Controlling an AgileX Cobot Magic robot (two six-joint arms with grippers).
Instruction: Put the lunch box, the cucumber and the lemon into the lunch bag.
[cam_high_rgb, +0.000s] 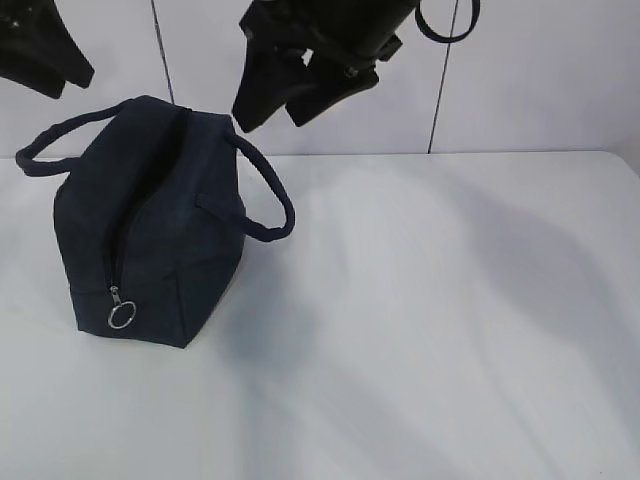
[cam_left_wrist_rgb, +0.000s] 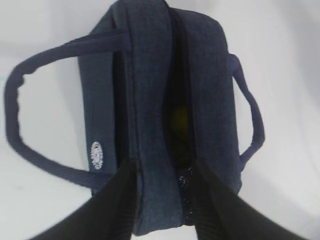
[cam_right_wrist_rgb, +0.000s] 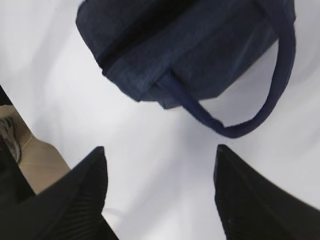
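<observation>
Spreading white beneath everything, the table (cam_high_rgb: 450, 320) carries the lunch bag (cam_high_rgb: 150, 240), upright with its zipper gaping and 2 handles splayed outward. Over the bare table beside the lunch bag hangs the right gripper (cam_right_wrist_rgb: 160, 195), jaws wide apart and empty. The left gripper (cam_left_wrist_rgb: 162, 200) hovers over the bag's zipper end, partly open, holding nothing. Inside the bag's opening, the lemon (cam_left_wrist_rgb: 179, 119) shows yellow. A ring pull (cam_high_rgb: 120, 316) dangles at the bag's near end.

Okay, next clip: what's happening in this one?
A two-armed robot is packing a navy lunch bag on a white table. The bag's top is unzipped, and something yellow, probably the lemon, shows inside the gap. The left gripper hangs right over the bag's open zipper, fingers apart, holding nothing. The right gripper is open and empty above the table. No lunch box or cucumber is visible outside.
</observation>
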